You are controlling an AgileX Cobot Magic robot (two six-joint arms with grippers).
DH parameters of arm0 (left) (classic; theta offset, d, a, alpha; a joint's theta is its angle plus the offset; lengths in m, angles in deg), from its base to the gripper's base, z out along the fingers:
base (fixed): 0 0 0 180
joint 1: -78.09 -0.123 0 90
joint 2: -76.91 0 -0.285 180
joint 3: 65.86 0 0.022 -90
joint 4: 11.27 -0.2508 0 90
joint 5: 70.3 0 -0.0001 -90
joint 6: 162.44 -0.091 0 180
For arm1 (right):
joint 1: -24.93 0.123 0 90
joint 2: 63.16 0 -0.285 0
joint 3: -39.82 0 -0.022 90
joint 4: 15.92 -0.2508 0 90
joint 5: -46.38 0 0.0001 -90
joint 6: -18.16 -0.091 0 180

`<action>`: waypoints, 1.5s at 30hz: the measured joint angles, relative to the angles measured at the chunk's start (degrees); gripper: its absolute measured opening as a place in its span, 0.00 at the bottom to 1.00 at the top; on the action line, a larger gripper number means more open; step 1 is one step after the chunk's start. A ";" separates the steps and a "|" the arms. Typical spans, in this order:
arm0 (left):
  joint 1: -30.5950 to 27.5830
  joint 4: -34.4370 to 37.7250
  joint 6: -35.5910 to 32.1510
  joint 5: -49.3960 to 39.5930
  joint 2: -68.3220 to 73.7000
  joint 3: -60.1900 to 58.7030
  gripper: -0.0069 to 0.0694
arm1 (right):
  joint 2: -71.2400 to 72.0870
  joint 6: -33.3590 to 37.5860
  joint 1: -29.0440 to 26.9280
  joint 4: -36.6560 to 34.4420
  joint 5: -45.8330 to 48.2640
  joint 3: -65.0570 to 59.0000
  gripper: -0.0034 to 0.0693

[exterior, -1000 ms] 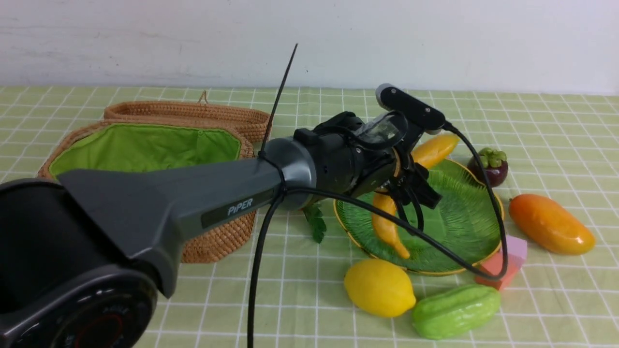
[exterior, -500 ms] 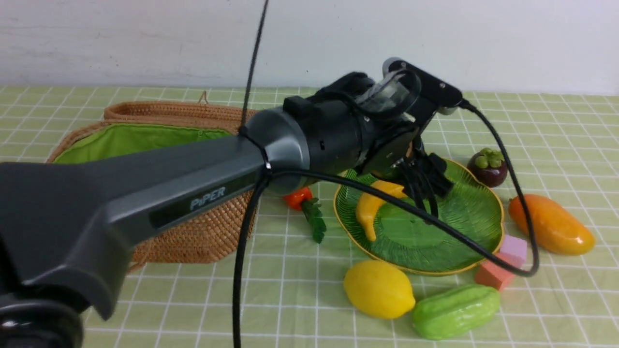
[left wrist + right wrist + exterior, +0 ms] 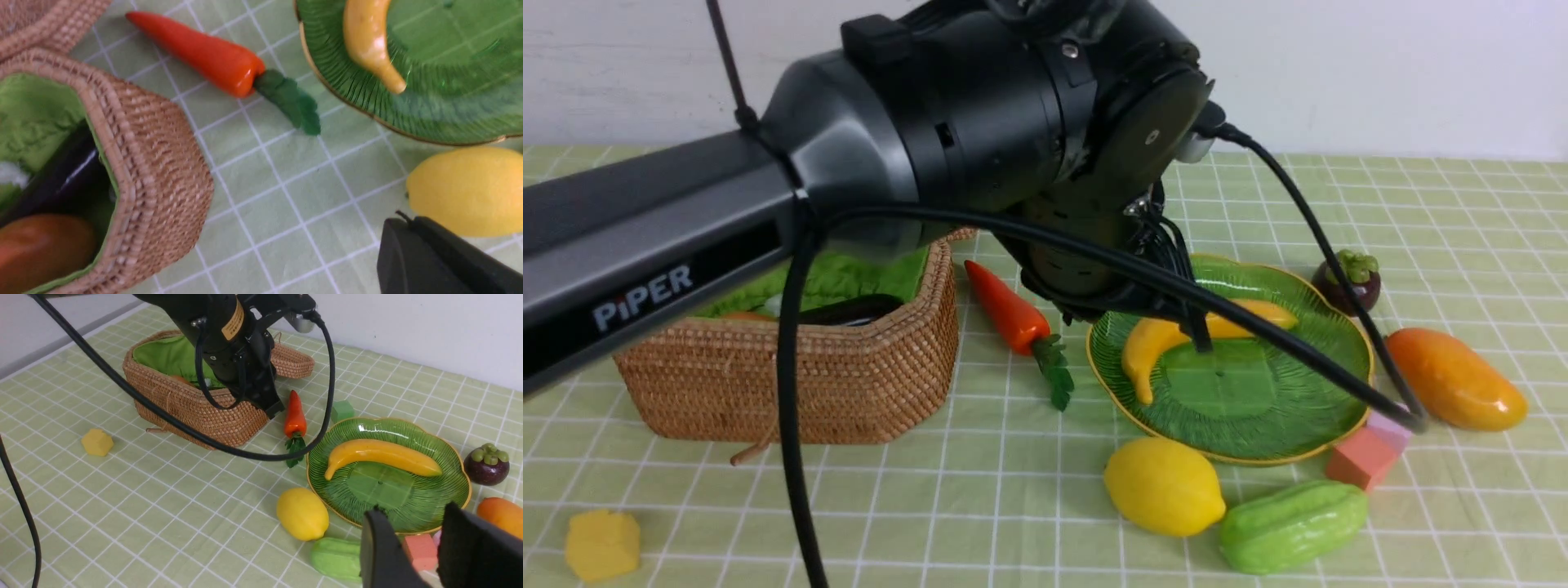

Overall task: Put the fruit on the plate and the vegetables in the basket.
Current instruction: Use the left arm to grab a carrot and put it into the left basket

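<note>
The banana [image 3: 1176,335] lies on the green plate [image 3: 1258,425]. Around the plate sit the lemon [image 3: 1164,486], the mango [image 3: 1454,380] and the mangosteen [image 3: 1347,282]. The green gourd [image 3: 1290,523] lies by the lemon. Between plate and basket [image 3: 792,376] lies the carrot [image 3: 1009,306]. Inside the basket are the eggplant [image 3: 69,175] and the potato [image 3: 41,249]. My left gripper [image 3: 404,222] is shut and empty, hanging above the cloth between carrot and plate. My right gripper [image 3: 414,522] stands part open, high up and well short of the plate, holding nothing.
A red cube [image 3: 1360,457] and a pink one [image 3: 1388,429] touch the plate's near right edge. A yellow cube [image 3: 600,543] sits at front left and a green cube [image 3: 342,410] behind the plate. The basket's lid [image 3: 292,361] lies open behind it. My left arm [image 3: 849,163] and its cable cross the front view.
My left gripper has let go of the banana, which now rests on the plate. The arm has lifted and drawn back toward the basket, and its jaws have shut.
</note>
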 joint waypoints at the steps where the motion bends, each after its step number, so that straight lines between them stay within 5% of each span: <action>1: -0.25 0.36 -0.06 -0.33 0.00 0.00 0.07 | 0.00 -0.12 0.00 0.00 0.00 0.00 0.36; 11: -10.68 14.19 -3.97 1.70 3.16 0.00 0.08 | 0.00 -5.44 0.00 -0.38 0.48 0.00 0.37; 15: -13.11 16.42 -3.68 2.93 7.24 0.05 0.18 | 0.00 -5.53 0.00 -1.17 0.39 0.00 0.37; 27: -12.99 10.68 9.07 15.91 15.59 2.28 0.71 | 0.00 -4.27 0.00 -1.47 0.49 0.00 0.37; 45: -12.99 -5.14 18.31 22.30 20.51 2.39 0.78 | 0.00 -4.27 0.00 -1.89 1.54 0.00 0.37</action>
